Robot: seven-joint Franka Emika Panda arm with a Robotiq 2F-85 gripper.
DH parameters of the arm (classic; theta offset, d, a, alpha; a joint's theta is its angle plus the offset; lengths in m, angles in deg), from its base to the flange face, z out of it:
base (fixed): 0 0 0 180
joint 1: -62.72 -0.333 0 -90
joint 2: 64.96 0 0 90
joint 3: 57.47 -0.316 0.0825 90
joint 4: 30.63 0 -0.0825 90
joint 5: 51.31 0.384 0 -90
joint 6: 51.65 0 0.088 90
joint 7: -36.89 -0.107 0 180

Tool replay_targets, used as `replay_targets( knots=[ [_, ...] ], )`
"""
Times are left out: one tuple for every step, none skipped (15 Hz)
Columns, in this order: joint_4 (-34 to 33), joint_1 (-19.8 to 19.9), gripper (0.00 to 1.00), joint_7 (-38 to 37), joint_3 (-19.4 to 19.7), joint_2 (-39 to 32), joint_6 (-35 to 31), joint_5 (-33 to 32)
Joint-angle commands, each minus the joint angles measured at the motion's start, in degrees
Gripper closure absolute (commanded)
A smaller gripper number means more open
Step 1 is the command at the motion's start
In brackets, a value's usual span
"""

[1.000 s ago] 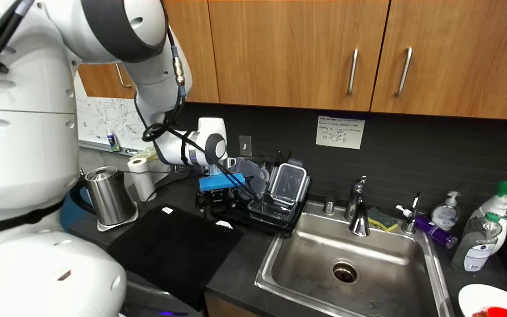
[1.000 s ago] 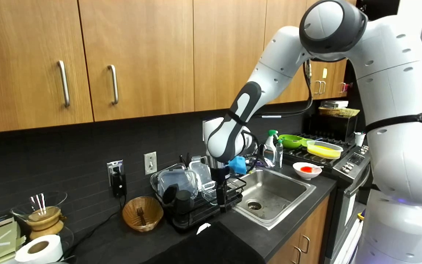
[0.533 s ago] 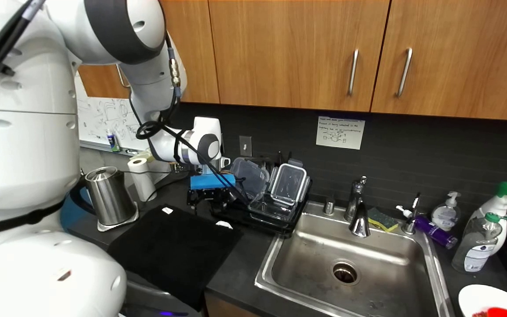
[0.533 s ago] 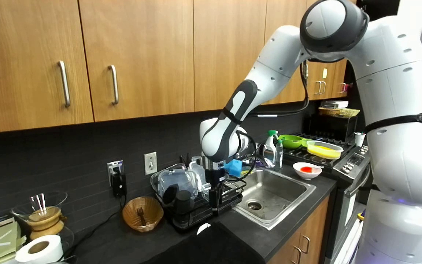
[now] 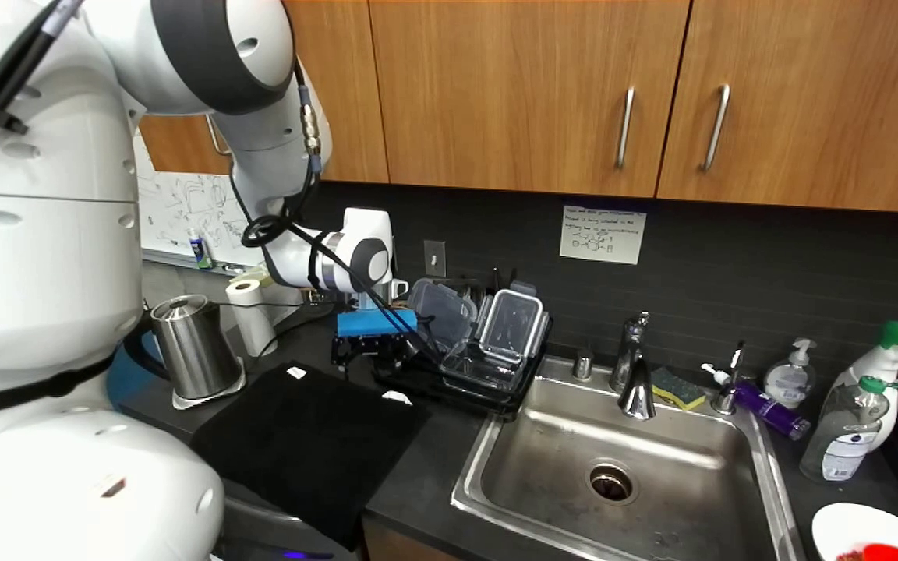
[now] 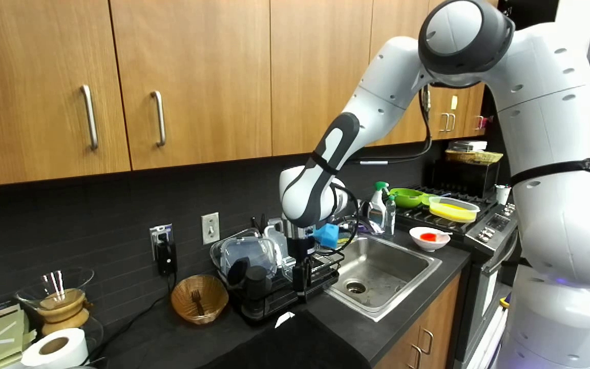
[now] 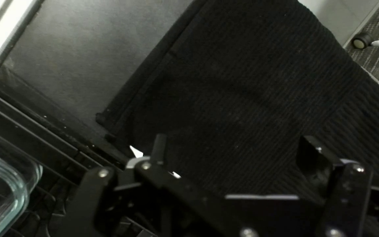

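Your gripper (image 7: pixel 234 149) spreads its two fingers (image 7: pixel 316 161) wide, gripping nothing, over one black cloth (image 7: pixel 235 92) in the wrist view's centre; one dish rack (image 7: pixel 21 133) lines the lower left.

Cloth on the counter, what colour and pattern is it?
The cloth is black with fine ribbed lines, showing best in the wrist view.
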Motion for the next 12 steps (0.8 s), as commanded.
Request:
replay_targets(
  knots=[
    [1.6,-0.1,0.00,-0.9,0.3,-0.3,-1.5,0.4],
    [2.3,0.1,0.00,-0.9,0.1,-0.3,-1.9,0.9],
    [3.4,0.2,0.00,-1.2,0.0,-0.2,-2.7,1.2],
    [4.5,0.4,0.00,-1.4,-0.2,0.0,-3.6,1.7],
    [5.7,0.5,0.00,-1.9,-0.2,0.2,-4.4,1.8],
    [7.2,0.5,0.00,-2.3,-0.2,0.5,-5.7,2.0],
    [8.6,0.6,0.00,-2.7,-0.1,0.7,-7.1,2.3],
    [9.7,0.8,0.00,-3.2,-0.1,0.6,-8.4,2.3],
    [10.9,1.3,0.00,-3.0,-0.3,0.5,-10.0,2.7],
    [12.0,1.6,0.00,-3.2,-0.2,0.5,-11.7,2.7],
    [13.3,2.0,0.00,-3.7,0.1,0.4,-13.5,2.8],
    [14.4,2.9,0.00,-3.5,-0.2,0.4,-15.0,3.4]
  ],
)
